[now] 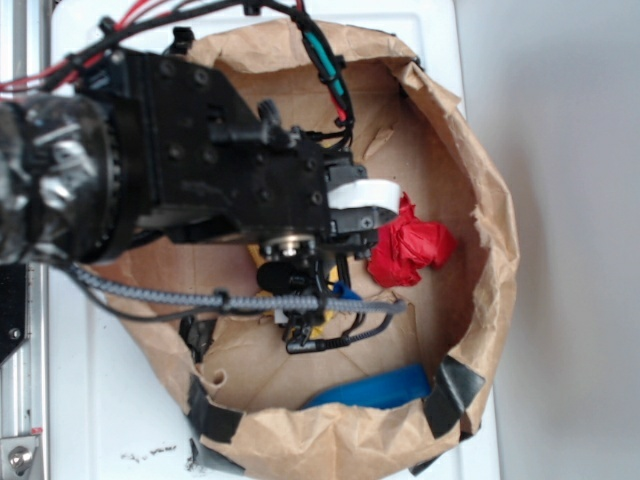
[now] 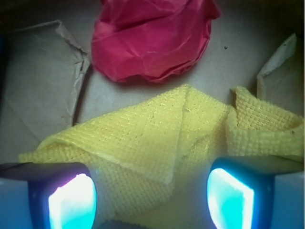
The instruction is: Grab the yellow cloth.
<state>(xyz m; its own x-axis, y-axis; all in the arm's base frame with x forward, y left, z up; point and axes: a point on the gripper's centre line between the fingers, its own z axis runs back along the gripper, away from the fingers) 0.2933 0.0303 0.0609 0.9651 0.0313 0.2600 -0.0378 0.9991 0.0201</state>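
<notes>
Btwn open fingers (image 2: 71, 200): yellow cloth (image 2: 157, 138), not gripped.

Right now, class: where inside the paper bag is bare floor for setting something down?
Bare floor lies between the red wad and the bag's far rim. The gripper and yellow cloth crowd the middle; a blue object lines the near wall.

Everything I work over sits inside a brown paper bag (image 1: 480, 200) with rolled-down, black-taped walls, standing on a white table (image 1: 110, 400). On its creased paper floor lie the yellow cloth (image 2: 157, 138), a red cloth wad (image 2: 152, 38) just beyond it, and a blue strip (image 1: 375, 388) near the wall.
</notes>
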